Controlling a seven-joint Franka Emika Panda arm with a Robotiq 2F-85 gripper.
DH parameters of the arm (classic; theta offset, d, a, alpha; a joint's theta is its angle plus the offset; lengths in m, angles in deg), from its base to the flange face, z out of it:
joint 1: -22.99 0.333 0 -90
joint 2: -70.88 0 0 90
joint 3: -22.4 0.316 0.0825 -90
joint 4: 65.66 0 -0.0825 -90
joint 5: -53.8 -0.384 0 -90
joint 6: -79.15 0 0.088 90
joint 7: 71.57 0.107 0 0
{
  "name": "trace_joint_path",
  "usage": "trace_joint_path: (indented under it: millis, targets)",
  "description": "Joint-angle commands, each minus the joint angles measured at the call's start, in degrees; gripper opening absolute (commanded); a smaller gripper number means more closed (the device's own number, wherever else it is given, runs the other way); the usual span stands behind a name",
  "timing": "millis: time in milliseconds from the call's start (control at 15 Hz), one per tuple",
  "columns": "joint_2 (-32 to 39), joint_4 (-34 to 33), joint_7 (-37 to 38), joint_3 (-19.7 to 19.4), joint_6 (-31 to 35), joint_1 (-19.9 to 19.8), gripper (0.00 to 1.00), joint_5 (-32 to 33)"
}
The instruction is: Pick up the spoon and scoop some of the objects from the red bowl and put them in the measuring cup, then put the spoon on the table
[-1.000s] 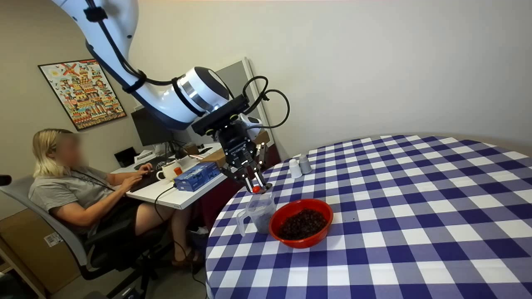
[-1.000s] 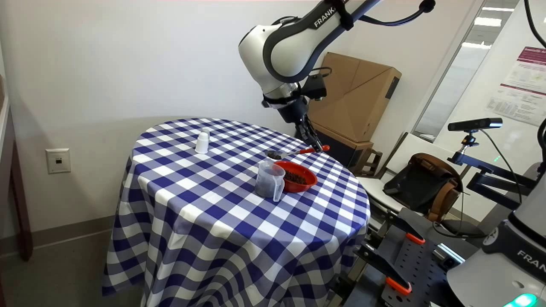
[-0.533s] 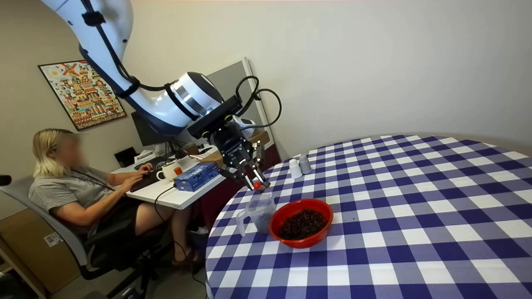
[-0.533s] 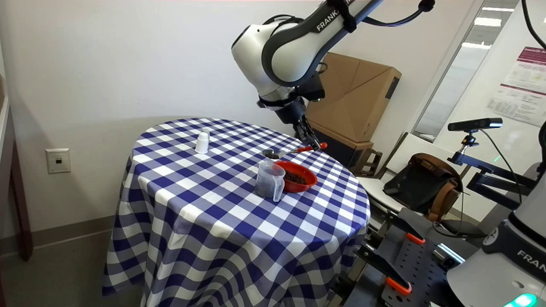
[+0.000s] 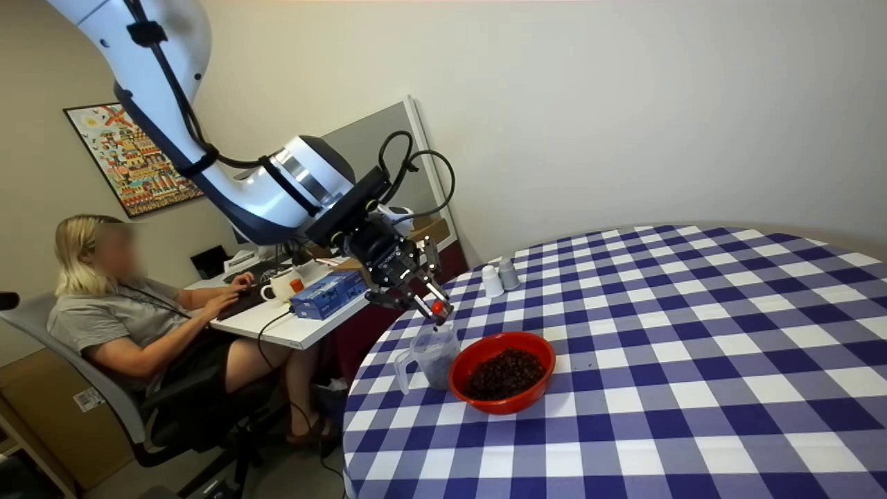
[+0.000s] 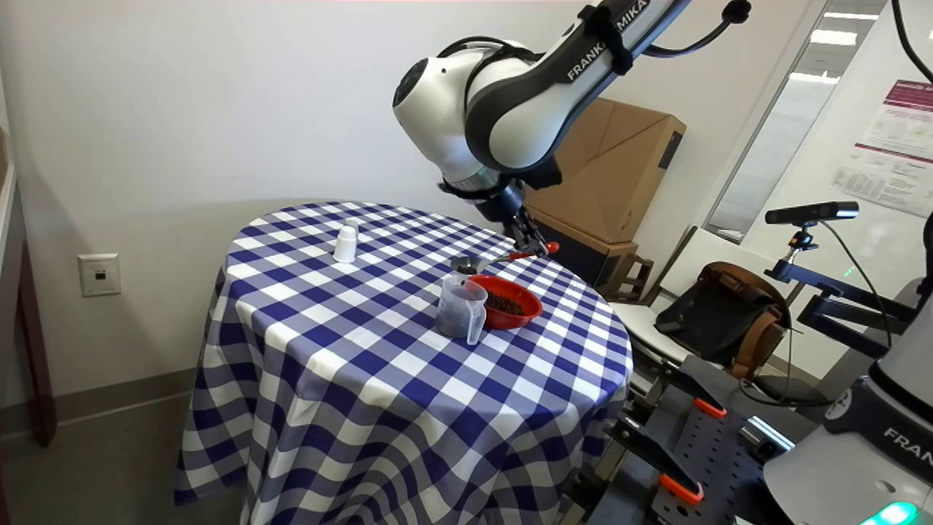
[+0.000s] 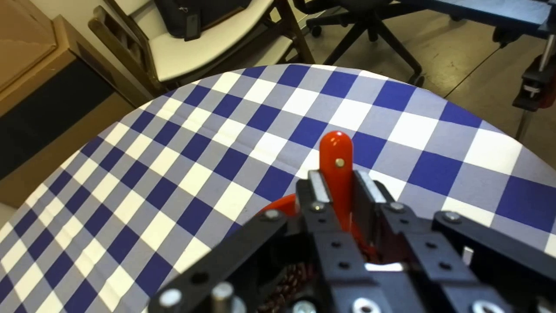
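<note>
- Well, bowl [image 5: 511, 405] beside cup [image 6: 459, 317]; bad aim could drop pieces [image 5: 504, 374] there.
- Cup: low dip could tip it.
- Spoon [image 6: 518, 256], pinched in gripper [image 7: 341, 189], above cup I'd say; weight could twist it.
- Pieces could scatter if rushed.

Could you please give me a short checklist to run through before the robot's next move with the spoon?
1. Spoon gripped: ok, the gripper is shut on its red handle.
2. Scoop over the measuring cup: looks ok in both exterior views.
3. Cup upright on the table: ok.
4. Red bowl upright beside the cup: ok.
5. Scoop empty: not ok, some dark pieces appear to be in it.
6. Cup fill level: cannot tell through the cloudy wall.
</note>
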State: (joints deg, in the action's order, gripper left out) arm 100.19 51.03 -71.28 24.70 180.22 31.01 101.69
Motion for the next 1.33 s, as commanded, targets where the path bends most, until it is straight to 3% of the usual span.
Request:
trace_joint_path:
  millis: [0, 467, 800, 1267]
  targets:
    - [-2.77, 3.84, 4.75, 0.33, 1.71, 0.59, 0.10, 5.07]
    - [-4.41, 6.68, 10.56, 1.33, 2.00, 0.45, 0.10, 10.87]
    - [-4.63, 5.01, 7.80, 1.17, 1.49, -2.25, 0.10, 6.20]
    - [-2.92, 0.36, 6.75, -2.96, 0.33, -8.38, 0.10, -0.16]
